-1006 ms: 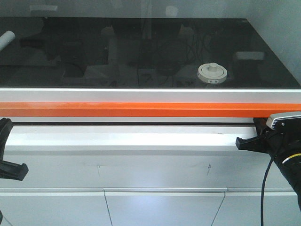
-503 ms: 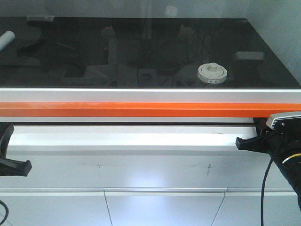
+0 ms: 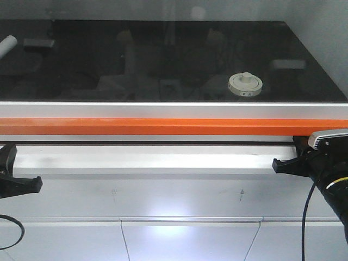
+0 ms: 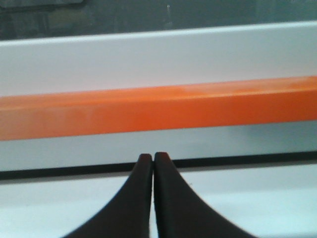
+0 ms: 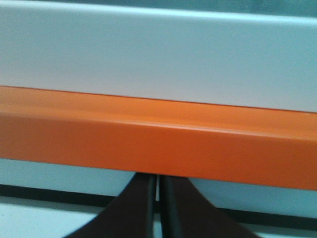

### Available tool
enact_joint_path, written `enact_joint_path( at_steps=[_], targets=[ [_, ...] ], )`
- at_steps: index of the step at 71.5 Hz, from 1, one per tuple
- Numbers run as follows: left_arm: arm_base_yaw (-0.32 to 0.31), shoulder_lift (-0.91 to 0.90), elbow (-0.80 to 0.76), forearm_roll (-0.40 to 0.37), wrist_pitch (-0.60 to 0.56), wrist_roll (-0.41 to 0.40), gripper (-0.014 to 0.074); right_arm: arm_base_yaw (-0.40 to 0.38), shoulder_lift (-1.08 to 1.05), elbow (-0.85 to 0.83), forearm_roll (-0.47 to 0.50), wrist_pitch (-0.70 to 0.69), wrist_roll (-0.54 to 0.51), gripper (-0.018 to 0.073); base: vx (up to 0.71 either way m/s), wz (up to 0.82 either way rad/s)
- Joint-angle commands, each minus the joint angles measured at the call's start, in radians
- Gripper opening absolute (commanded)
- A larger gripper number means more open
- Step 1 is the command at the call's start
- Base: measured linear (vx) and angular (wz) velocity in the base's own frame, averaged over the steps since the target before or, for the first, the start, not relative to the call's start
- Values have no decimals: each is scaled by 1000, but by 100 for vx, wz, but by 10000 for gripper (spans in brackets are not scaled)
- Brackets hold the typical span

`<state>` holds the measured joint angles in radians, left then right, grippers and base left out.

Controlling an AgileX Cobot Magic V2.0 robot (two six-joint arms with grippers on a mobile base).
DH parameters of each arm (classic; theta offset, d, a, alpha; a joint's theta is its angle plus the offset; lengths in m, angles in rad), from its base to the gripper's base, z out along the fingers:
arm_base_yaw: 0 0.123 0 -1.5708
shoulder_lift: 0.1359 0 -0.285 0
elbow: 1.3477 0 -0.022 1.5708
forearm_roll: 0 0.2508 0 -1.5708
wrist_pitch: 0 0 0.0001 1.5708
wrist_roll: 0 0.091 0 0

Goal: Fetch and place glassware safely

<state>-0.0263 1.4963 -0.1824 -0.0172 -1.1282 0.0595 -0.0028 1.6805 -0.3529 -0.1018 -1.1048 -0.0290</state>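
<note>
The glassware is a squat jar with a cream-white knobbed lid. It stands on the black worktop at the right, behind a reflective glass pane. An orange bar runs across the pane's lower frame. My left gripper is shut and empty, low at the left edge, pointing at the frame below the bar. My right gripper is shut too, its tips tucked just under the orange bar, at the right. Both are well in front of and below the jar.
A white tube lies at the worktop's far left edge. A silver rail sits above the orange bar, and a white ledge and cabinet fronts sit below it. The pane shows faint reflections.
My left gripper has shifted right along the white ledge. Reflections in the pane have moved. The right gripper and the jar stay where they were.
</note>
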Motion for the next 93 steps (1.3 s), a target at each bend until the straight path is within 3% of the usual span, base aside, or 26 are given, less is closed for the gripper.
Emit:
enact_joint_path(
  at_steps=[1, 43, 93],
  targets=[
    [0, 40, -20, -11, -142, 2, -7, -2, -41, -39, -2, -232, -4, -1, 0, 0],
    [0, 193, -162, -7, -163, -1, -7, -2, -40, -39, -8, -214, -4, -1, 0, 0],
    [0, 121, -222, 17, -184, -13, -7, -2, -40, -39, -8, -213, -4, -1, 0, 0]
  ],
)
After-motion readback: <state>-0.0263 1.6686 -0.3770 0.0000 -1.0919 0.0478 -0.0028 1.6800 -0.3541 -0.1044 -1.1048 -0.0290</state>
